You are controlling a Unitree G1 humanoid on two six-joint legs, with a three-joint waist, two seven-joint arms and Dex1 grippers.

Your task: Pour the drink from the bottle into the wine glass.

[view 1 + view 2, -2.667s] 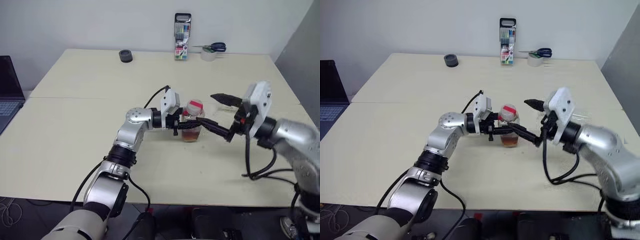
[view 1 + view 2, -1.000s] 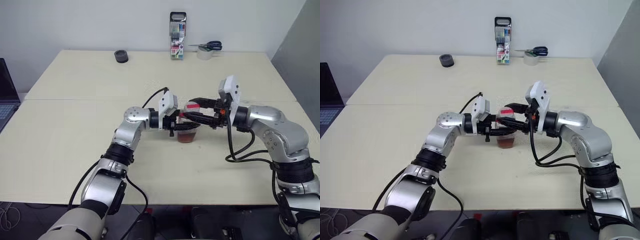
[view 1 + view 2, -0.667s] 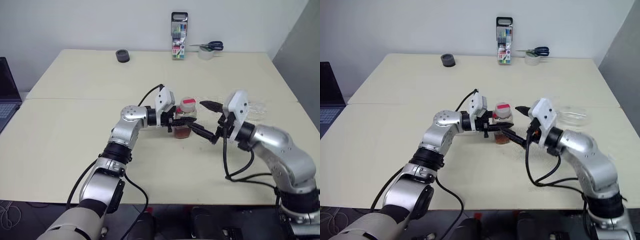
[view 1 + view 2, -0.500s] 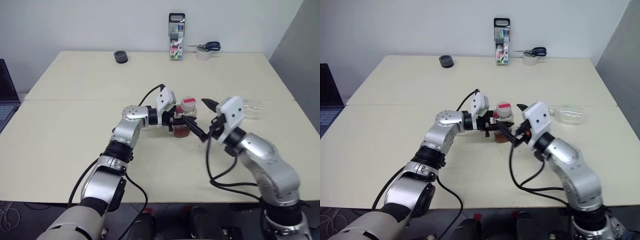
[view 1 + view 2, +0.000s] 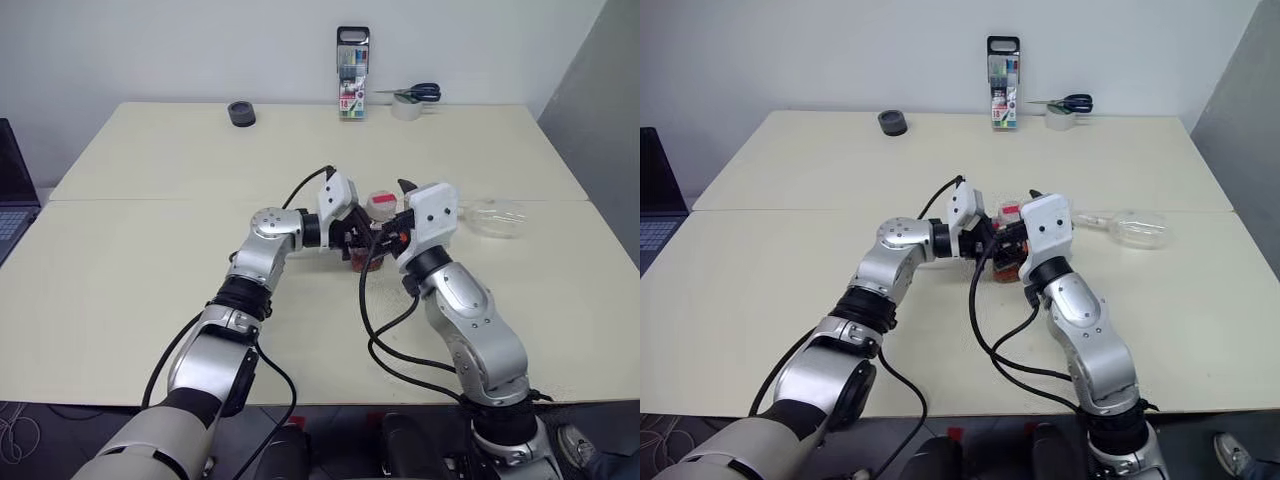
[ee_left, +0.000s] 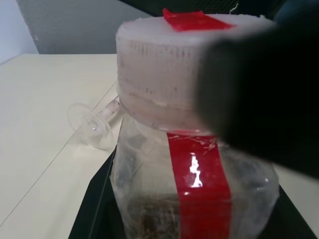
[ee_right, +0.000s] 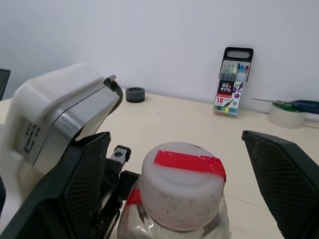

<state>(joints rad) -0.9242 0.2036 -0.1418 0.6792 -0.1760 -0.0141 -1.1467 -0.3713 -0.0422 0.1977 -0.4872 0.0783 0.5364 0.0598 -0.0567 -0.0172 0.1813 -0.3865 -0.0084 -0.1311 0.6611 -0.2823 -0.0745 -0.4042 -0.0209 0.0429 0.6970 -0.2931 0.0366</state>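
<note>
I see the table (image 5: 150, 300) with my left gripper (image 5: 358, 243) clamped on the bottle (image 7: 180, 199) near its middle, upright, a little drink (image 6: 149, 219) in its base. My right gripper (image 7: 189, 164) stands wide, 2 fingers (image 7: 286, 174) flanking the white cap. The wine glass (image 5: 1130, 227) lies on its side to the right.

Left tool (image 5: 358, 243) grips the bottle (image 5: 374, 225); wine glass (image 5: 494, 216) lies sideways nearby.
</note>
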